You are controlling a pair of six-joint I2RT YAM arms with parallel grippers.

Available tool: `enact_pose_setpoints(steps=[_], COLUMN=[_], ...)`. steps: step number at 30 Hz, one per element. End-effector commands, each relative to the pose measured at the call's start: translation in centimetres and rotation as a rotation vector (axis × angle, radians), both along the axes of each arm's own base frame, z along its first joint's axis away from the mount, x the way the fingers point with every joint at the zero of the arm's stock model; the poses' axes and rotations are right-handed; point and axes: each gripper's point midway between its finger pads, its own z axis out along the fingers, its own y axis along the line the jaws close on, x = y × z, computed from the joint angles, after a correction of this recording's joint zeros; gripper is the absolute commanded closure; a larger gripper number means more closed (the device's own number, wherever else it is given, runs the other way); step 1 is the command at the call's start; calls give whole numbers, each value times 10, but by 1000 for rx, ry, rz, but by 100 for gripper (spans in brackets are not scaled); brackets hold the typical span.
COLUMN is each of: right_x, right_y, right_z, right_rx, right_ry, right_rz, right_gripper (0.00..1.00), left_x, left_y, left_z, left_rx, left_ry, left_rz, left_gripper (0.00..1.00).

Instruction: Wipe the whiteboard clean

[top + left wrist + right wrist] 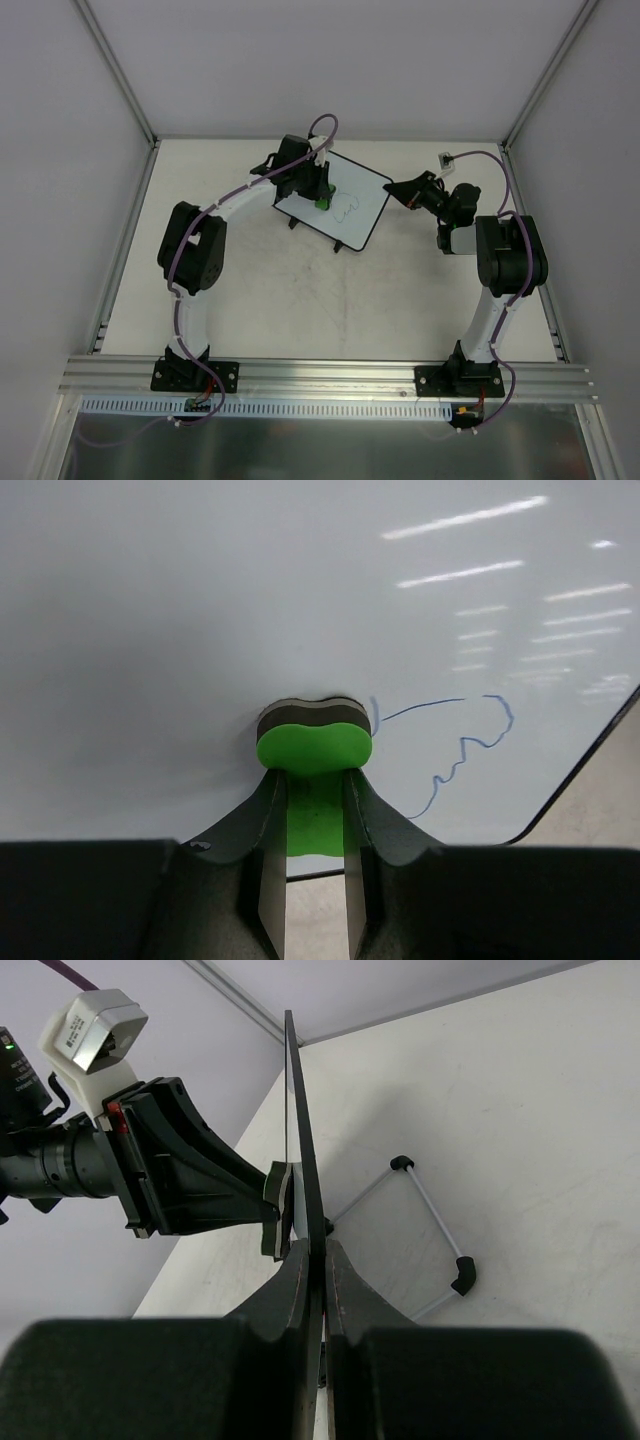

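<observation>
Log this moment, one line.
left tool shut on eraser, pressed to whiteboard | right tool shut on whiteboard edge | scribble not yet erased, beside eraser

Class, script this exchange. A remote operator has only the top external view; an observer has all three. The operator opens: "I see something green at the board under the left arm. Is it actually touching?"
Observer: Yes. In the left wrist view, the green eraser presses its dark felt pad against the small black-framed whiteboard, and the left jaws grip it.
Operator: What colour is the mark?
Observer: It is a thin blue scribble, just right of the eraser in that view, and it is unwiped.
Operator: What is the right arm doing?
Observer: The right wrist view shows the right jaws shut on the board's thin edge.
</observation>
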Motion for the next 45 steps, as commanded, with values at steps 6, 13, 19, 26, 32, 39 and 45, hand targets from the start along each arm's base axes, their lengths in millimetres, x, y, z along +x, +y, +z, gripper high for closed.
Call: enact_pose_setpoints(steps=[6, 13, 19, 26, 32, 39, 45], right_x=[-21, -20, -20, -20, -20, -20, -20], right_y=[19, 19, 19, 18, 19, 18, 19], right_z=[57, 56, 55, 56, 56, 57, 57], right_rx=[-24, -24, -24, -22, -22, -21, -22], right_ry=[-322, -319, -318, -318, -317, -319, -319], right_rz=[90, 90, 90, 89, 90, 89, 90], right_gripper=[99, 100, 100, 100, 100, 100, 100], left_x=[-7, -17, -26, -39, -51, -58, -50], left_y=[-42, -65, -82, -91, -105, -108, -95], left_z=[-17, -16, -7, -9, -10, -7, -7], left_rx=[-21, -45, -64, -72, -82, -118, -83], left_ry=[23, 24, 12, 32, 43, 67, 28], left_rz=[-54, -93, -133, -155, -191, -205, -159], left_gripper=[100, 100, 100, 100, 100, 100, 100])
